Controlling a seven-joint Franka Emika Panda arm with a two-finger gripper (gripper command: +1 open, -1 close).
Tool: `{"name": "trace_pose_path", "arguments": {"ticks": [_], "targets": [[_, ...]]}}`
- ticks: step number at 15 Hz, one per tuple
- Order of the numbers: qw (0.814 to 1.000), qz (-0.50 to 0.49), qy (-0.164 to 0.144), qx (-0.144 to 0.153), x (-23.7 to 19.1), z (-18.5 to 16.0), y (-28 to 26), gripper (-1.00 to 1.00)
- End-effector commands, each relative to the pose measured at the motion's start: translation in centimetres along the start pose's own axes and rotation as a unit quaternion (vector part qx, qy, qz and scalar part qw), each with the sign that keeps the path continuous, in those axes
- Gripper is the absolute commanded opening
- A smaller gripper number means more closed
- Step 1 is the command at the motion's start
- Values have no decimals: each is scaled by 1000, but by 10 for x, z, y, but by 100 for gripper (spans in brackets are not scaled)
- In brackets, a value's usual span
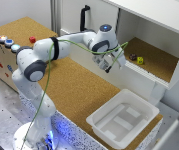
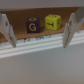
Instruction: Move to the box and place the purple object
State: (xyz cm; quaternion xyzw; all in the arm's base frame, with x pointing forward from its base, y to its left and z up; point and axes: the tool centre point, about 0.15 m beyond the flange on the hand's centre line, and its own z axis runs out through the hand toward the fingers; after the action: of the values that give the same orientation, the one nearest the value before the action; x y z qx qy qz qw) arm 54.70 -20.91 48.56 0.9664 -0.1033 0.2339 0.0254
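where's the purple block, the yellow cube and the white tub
purple block [image 2: 32,25], wrist view, front face
yellow cube [image 2: 53,21], wrist view, front face
white tub [image 1: 96,120], exterior view, rim nearest the arm's base

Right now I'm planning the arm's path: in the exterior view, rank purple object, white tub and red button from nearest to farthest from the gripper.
From the gripper:
1. purple object, on the shelf, exterior view's right.
2. white tub, lower down on the cork table.
3. red button, far on the exterior view's left.

exterior view high, wide, wrist view close, both showing cubes [image 2: 42,24]

purple object [image 1: 133,57] beside cube [image 1: 140,60]
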Motion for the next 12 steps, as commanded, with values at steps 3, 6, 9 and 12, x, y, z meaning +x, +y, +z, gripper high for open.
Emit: {"name": "trace_pose_path", "arguments": {"ticks": [3,6,9,12], "targets": [[998,-39,-38,29,85,50,-10,100],[998,-38,-29,29,97,68,-17,100],[998,-40,-19,35,106,78,-27,100],[998,-46,-14,35,114,83,-38,100]]}}
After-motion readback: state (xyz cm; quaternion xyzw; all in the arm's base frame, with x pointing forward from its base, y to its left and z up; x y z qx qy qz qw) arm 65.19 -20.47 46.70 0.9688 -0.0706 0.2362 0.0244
